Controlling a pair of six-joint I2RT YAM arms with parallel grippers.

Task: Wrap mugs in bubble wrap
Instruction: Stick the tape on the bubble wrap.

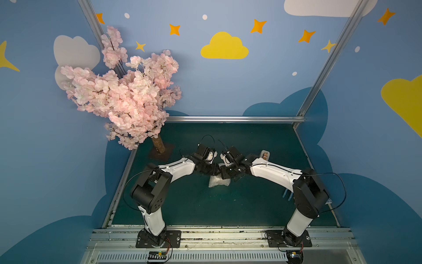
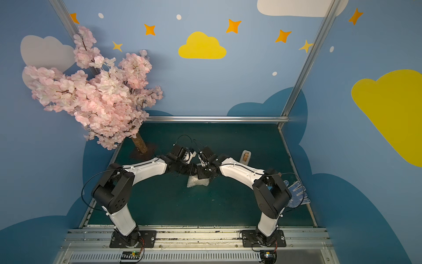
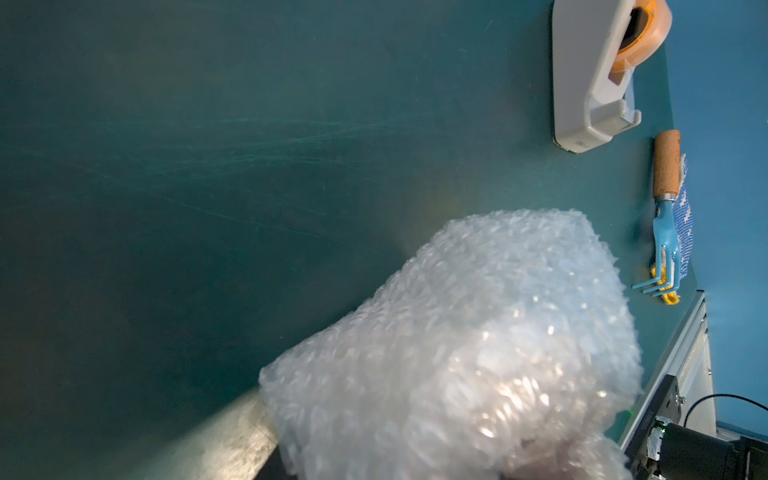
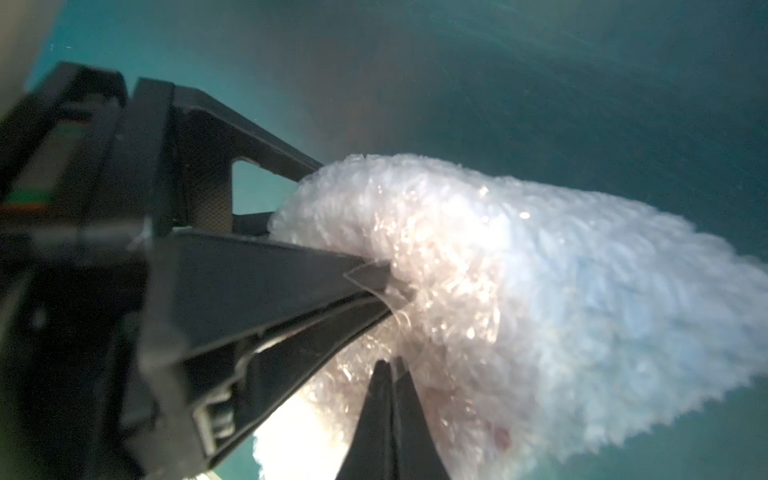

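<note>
The bubble wrap (image 1: 218,182) (image 2: 197,182) lies bunched into a rounded bundle on the green table, under both wrists. The mug is hidden; only a faint pinkish tint shows through the film (image 4: 500,436). In the right wrist view my left gripper (image 4: 353,220) has one black finger on each side of the bundle's end, closed on it. The bundle (image 3: 478,353) hides those jaws in the left wrist view. My right gripper (image 4: 388,362) is shut, its tips touching the wrap. A thin clear strip curls beside them; I cannot tell whether it is pinched.
A cream tape dispenser (image 1: 265,155) (image 3: 594,83) stands behind the right arm. A blue hand rake with a cork handle (image 3: 665,208) and a dotted blue glove (image 2: 296,194) lie at the table's right edge. A blossom tree (image 1: 123,98) fills the back left corner.
</note>
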